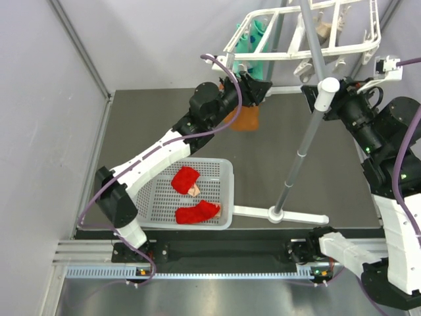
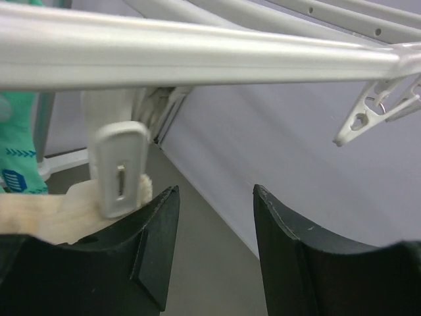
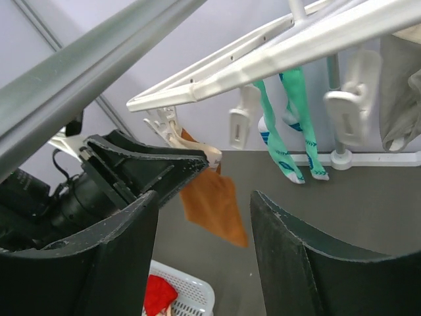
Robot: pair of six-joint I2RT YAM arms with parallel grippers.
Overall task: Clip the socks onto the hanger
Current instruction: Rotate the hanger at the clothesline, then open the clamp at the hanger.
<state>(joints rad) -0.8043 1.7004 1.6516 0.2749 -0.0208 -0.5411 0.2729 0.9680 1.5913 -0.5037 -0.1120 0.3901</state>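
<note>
Closest to the left wrist lens: left hand (image 2: 216, 191), released, black jaws spread with nothing between them. Just left of the jaws, a white clip (image 2: 120, 170) dangling from a bar of the hanger (image 2: 197, 62), set in front of pale cream fabric (image 2: 59, 214); cannot tell whether pinched onto it. At the far left edge, one of the mint-green socks (image 2: 16, 125). Close to the right wrist lens: right hand (image 3: 204, 197), likewise released, jaws wide and empty. Beyond it, the white frame slanting across the top, both mint-green socks hung side by side from it. An orange-brown sock (image 3: 214, 204) hanging just beside the left hand's tip, and a beige sock (image 3: 398, 99) at the right edge. Seen from above: frame held high at the far side on a leaning grey pole (image 1: 304, 138), white foot (image 1: 302, 217) resting on the dark tabletop (image 1: 164, 118). Red socks (image 1: 186, 179) lying in the white perforated basket (image 1: 230, 191) at near left, one behind the other, tan toes showing, well apart from the frame. Left arm stretched over the basket toward the frame's near corner.
</note>
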